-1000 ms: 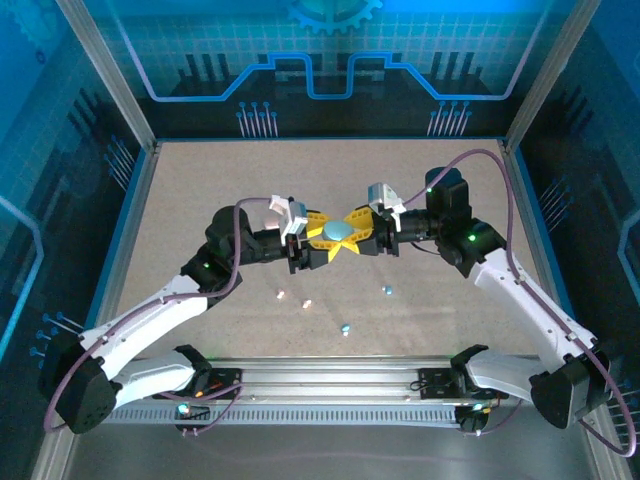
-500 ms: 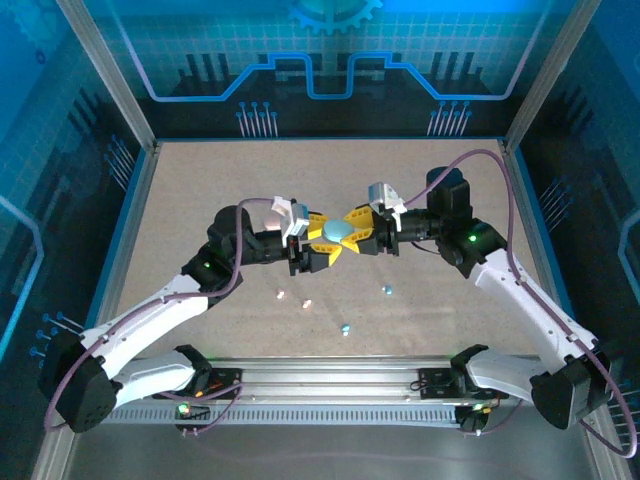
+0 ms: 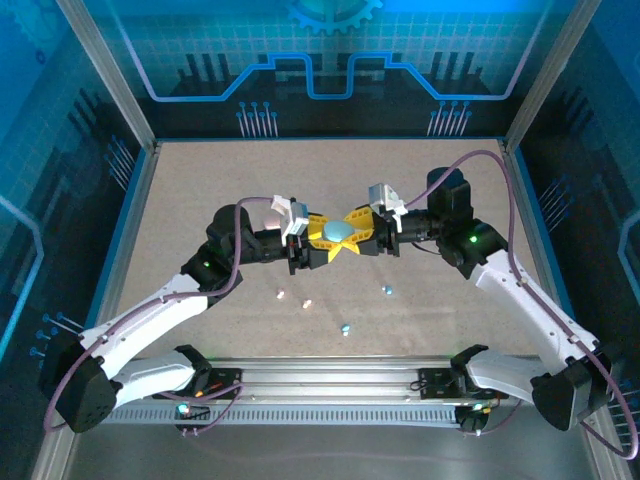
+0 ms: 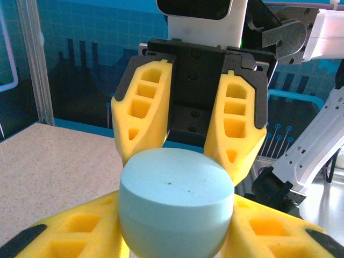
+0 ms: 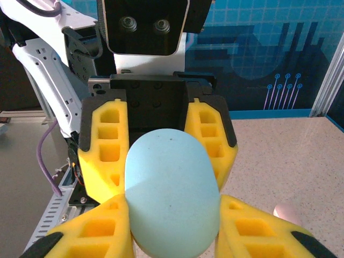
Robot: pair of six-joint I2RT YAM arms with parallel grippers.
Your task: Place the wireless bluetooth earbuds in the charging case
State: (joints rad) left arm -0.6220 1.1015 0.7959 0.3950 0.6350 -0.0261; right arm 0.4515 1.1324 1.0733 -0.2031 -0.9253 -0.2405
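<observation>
The charging case (image 4: pixel 173 183), a pale blue oval whose lid looks closed at the seam, hangs in the air over the middle of the desk (image 3: pixel 200 190). It is pinched from both ends. My left tool (image 4: pixel 174 215) is narrowed onto it with a yellow finger against each side. My right tool (image 5: pixel 172 226) clamps it the same way from the opposite end. The wireless bluetooth earbuds (image 3: pixel 306 303) lie scattered on the desk nearer my bases, well apart from the case.

The shell is smooth and rounded, so I judge that an uneven squeeze or a twist between the two tools could squirt it out. With both tools occupied, nothing can fetch an earbud, and releasing one leaves a single grip on a slick shell. A dropped case might also knock those tiny pieces away.
</observation>
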